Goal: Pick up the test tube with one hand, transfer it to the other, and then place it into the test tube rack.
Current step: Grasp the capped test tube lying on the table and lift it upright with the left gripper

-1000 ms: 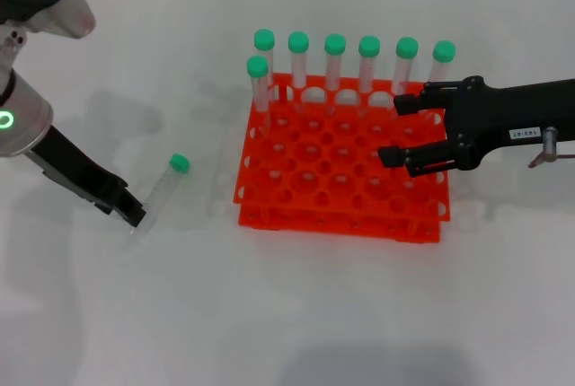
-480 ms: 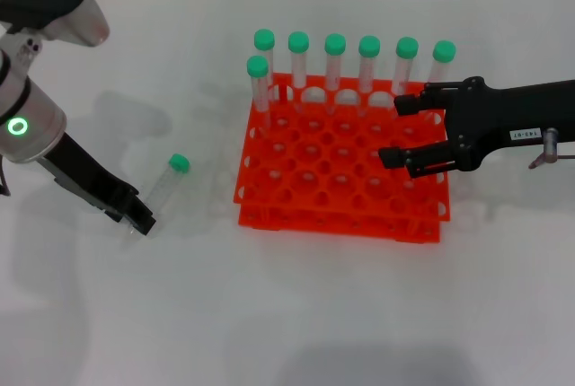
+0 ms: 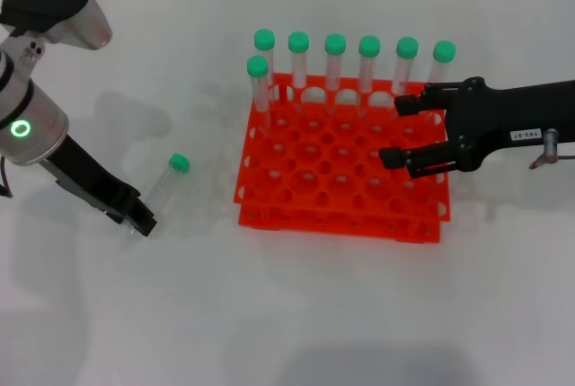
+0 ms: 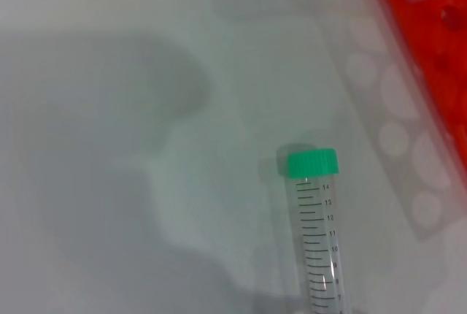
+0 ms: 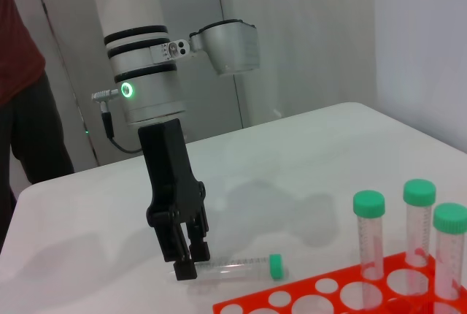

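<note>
Now the left gripper (image 3: 139, 221) has been lowered onto the bottom end of the tube (image 3: 166, 182), jaws still partly open, while the right gripper (image 3: 402, 130) waits spread over the rack (image 3: 341, 215).

head: high, looking down on the table (image 3: 296, 314) | left wrist: close over the test tube (image 4: 318, 235), rack (image 4: 419, 73) at the frame's edge | right wrist: low, level across the table (left hand (image 5: 182, 259) beyond) | shared: tube, rack
</note>
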`<state>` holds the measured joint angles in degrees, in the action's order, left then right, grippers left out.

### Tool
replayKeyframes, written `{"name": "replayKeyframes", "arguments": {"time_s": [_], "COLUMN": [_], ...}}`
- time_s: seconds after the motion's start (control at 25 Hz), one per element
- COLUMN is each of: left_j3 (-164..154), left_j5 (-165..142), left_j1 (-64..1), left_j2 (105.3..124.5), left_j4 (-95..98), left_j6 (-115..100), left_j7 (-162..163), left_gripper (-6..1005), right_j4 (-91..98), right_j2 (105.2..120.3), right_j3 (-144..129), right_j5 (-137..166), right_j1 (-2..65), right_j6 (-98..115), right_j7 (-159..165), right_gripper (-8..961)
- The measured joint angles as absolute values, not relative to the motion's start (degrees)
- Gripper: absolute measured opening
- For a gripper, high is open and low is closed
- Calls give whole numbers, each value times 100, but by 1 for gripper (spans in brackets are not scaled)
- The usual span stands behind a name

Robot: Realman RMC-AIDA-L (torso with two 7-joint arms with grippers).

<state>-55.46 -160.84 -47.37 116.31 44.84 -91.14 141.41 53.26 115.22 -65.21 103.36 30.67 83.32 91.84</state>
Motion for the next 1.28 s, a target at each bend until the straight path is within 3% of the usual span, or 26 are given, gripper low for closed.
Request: {"name": "replayKeyframes", "arguments": {"time_s": [0.2, 0.44, 1.28], "left_j3": [-5554, -5582, -5623], "left_j5": [-16084, -16089, -16078], "left_j1": [-4738, -4737, -4765], "left_j2": [11636, 11638, 11609], "left_j4": [4482, 4453, 4285], "left_j6": [-9114, -9105, -8949], "left_j7": [14142, 14150, 14206], "left_gripper": [461, 308, 246], "right_j4": [5326, 5326, 5326], "right_j2": [11522, 11522, 11522], "right_j3": [-6521, -6521, -6503], "right_j5": [10336, 10336, 10336], "right_j1": [3061, 3058, 3053], "right_j6": [8332, 8329, 8323], "right_j7": [9180, 9175, 9167], "right_gripper": [841, 841, 842]}}
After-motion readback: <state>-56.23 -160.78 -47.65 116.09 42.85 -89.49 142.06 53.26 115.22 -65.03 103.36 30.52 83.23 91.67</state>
